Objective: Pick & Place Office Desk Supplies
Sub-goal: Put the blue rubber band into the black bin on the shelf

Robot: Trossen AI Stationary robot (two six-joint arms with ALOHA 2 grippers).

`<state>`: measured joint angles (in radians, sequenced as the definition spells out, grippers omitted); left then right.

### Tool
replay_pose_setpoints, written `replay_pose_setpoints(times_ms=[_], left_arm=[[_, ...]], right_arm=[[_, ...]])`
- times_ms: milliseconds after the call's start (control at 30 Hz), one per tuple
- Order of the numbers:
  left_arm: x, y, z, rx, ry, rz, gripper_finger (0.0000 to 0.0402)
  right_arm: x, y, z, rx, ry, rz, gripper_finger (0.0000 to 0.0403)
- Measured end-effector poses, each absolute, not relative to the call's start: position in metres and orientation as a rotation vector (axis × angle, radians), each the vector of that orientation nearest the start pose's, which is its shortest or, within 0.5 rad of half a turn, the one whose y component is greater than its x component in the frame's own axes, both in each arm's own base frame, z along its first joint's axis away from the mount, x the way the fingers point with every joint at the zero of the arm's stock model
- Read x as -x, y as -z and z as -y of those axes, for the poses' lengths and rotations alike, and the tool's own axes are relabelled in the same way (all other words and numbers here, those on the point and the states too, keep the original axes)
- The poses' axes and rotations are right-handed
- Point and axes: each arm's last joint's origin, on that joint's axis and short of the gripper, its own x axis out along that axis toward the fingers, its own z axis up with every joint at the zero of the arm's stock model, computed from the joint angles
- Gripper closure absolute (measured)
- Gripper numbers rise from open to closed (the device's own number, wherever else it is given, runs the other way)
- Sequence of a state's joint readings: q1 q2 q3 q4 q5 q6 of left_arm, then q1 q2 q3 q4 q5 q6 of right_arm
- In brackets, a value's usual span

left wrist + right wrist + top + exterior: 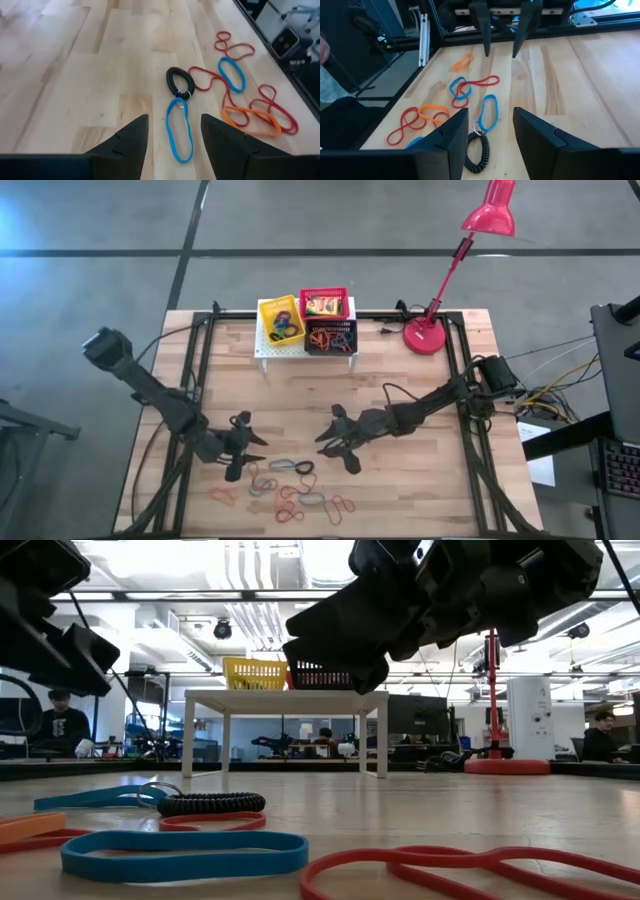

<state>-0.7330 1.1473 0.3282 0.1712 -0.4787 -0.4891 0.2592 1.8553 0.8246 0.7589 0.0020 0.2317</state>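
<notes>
Several thin elastic loops in red, orange and blue point(290, 492) lie flat on the wooden table near its front edge. Among them a black coiled loop point(303, 468) point(178, 80) point(477, 152) is joined by a small ring to a blue loop point(179, 131) point(489, 111). My left gripper point(258, 450) point(175, 122) hovers open just left of the pile, with the blue loop showing between its fingers farther off. My right gripper point(325, 445) point(491, 125) stands open just right of it, above the coil. Both are clear of the loops.
A white stand point(265, 348) at the table's far edge carries a yellow basket point(281, 320), a red basket point(324, 304) and a black basket point(330, 337). A red desk lamp point(432, 330) stands to their right. Bare wood lies between the stand and the grippers.
</notes>
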Motion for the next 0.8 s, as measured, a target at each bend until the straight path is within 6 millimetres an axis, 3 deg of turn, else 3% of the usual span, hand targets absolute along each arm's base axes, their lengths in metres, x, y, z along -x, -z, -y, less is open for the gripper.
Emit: replay_pose_setpoints(times_ms=[400,633,800], left_arm=[[-0.189,-0.125,0.15,-0.007,0.098,-0.737,0.0219],[-0.196,-0.103,0.15,-0.01,0.126,-0.863,0.0255],[-0.199,-0.101,0.149,-0.002,0.128,-0.871,0.0289]], right_arm=[[-0.352,-0.151,-0.093,-0.182,-0.225,-0.298,0.0268],[-0.352,-0.151,-0.093,-0.163,-0.227,-0.302,0.0265],[-0.352,-0.15,-0.093,-0.163,-0.227,-0.306,0.0265]])
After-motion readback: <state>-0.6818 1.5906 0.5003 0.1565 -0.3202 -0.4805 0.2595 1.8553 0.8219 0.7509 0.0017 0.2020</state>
